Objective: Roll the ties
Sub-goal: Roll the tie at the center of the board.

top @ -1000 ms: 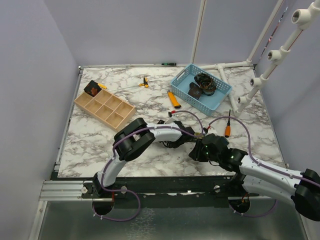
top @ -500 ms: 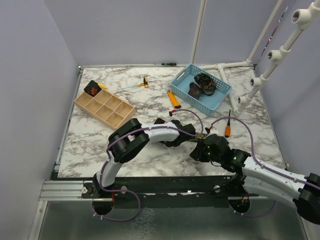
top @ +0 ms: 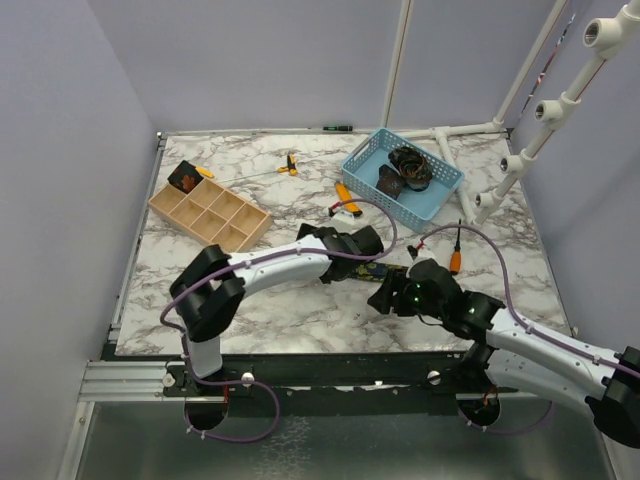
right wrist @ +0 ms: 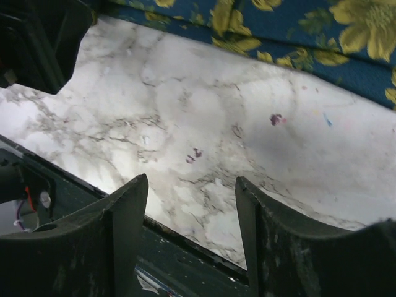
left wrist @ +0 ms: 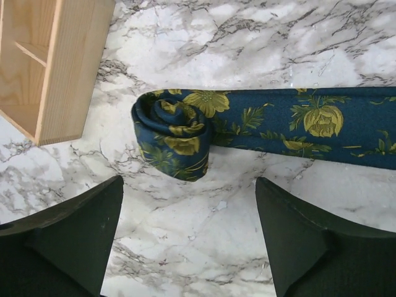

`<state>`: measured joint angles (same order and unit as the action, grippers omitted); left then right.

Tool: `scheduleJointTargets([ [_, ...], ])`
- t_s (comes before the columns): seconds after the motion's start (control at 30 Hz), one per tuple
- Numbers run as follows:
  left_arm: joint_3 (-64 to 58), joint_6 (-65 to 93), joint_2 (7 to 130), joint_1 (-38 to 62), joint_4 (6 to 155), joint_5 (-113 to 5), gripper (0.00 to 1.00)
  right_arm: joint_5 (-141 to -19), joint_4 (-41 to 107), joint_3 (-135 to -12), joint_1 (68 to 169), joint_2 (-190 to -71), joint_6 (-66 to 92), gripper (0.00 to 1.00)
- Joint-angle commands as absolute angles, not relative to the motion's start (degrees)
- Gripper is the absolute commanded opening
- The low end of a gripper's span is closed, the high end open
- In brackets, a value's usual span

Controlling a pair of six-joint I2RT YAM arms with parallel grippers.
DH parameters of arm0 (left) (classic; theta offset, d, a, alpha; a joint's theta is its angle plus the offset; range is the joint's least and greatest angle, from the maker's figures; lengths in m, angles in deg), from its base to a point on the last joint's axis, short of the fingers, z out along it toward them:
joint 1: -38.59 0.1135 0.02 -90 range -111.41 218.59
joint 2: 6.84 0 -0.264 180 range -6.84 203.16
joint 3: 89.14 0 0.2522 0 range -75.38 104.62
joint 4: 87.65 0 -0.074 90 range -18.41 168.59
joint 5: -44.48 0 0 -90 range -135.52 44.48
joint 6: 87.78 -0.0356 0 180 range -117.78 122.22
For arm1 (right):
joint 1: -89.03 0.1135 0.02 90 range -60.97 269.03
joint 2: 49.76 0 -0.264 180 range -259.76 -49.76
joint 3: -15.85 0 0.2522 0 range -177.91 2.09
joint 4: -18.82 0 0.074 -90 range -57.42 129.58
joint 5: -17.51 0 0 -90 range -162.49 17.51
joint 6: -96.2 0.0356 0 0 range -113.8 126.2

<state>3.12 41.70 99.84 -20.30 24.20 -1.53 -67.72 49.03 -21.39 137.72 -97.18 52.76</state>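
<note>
tie [left wrist: 291,124] flat on tabletop [left wrist: 204,37], coil started at its 9 o'clock end | left gripper [left wrist: 189,185] jaws spread, empty | right gripper [right wrist: 192,179] same | risk: unpinned loose coil springs open

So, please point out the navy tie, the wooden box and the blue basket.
navy tie [left wrist: 173,139], left wrist view, on its rolled end.
wooden box [left wrist: 74,62], left wrist view, on its outer side wall.
blue basket [top: 437,207], top external view, on its right wall.
</note>
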Motion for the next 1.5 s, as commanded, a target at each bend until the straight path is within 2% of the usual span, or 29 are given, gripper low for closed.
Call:
scheduleJointTargets([
  [0.0,-0.96,37.82,88.24,-15.37,28.02,-9.50,0.88,-71.21,46.06,-26.00,137.95,-100.13,49.34,0.64],
  [0.23,-18.64,27.35,71.29,7.12,51.01,-42.47,0.84,-78.25,35.82,-36.48,138.51,-120.92,48.32,0.63],
  [0.3,-22.97,25.93,69.87,13.00,56.44,-52.28,0.83,-79.03,33.69,-40.57,138.77,-127.28,48.78,0.62],
  [0.47,-30.24,27.32,69.83,21.99,67.12,-66.24,0.80,-78.52,33.09,-51.40,139.35,-140.63,49.82,0.60],
  [0.67,-33.46,29.21,71.43,24.87,72.24,-69.13,0.79,-76.79,33.94,-60.05,139.35,-151.40,51.52,0.56],
  [0.87,-34.28,28.69,72.56,25.38,72.71,-68.29,0.78,-74.59,35.97,-63.22,139.21,-156.23,51.99,0.50],
  [1.13,-34.70,28.32,74.80,25.42,72.87,-68.41,0.78,-73.54,35.51,-60.27,136.16,-156.81,52.35,0.46],
  [1.47,-34.61,28.21,77.80,25.46,75.39,-72.13,0.79,-78.46,30.14,-55.84,133.60,-156.68,51.57,0.44],
])
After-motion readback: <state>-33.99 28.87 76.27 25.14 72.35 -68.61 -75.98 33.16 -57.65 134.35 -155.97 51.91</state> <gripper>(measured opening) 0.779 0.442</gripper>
